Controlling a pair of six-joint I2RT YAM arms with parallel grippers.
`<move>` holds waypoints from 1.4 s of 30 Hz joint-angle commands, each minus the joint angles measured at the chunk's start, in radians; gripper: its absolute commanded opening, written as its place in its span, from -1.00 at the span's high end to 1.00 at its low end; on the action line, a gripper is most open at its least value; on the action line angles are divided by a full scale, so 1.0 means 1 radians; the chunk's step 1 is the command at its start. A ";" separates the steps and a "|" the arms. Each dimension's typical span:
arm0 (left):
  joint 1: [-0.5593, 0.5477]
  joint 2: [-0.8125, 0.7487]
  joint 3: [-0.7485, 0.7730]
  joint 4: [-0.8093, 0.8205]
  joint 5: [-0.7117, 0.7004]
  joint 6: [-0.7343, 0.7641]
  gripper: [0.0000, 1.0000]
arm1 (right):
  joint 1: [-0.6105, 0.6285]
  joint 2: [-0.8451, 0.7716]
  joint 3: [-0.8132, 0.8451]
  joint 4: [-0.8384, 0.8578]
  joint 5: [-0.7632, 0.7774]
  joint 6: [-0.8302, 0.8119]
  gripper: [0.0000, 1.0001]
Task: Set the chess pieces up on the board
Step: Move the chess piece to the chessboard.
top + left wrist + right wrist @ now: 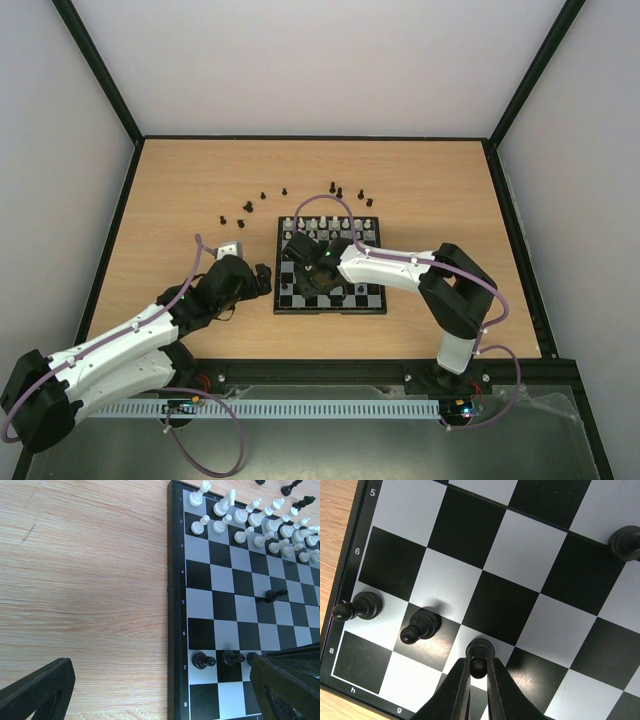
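Note:
The board (372, 300) lies mid-table with white pieces along its two far rows. Several black chess pieces (285, 190) lie scattered on the table beyond it. My right gripper (480, 666) is shut on the head of a black pawn (481, 650) that stands on a white row-7 square. Two more black pawns (362, 606) (420, 625) stand to its left on row 7. My right gripper also shows in the top view (315, 285). My left gripper (165, 695) is open and empty over the board's left edge by rows 7 and 8. In the top view my left gripper (265, 278) is just left of the board.
A black piece (274, 595) stands upright on the board's middle rows. White pieces (240, 515) fill rows 1 and 2. Bare wooden table (80, 580) stretches left of the board. Black frame posts and pale walls enclose the table.

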 commanded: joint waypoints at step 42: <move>0.006 0.030 -0.016 0.032 0.012 -0.002 -0.99 | -0.033 -0.107 0.060 -0.082 0.117 -0.012 0.17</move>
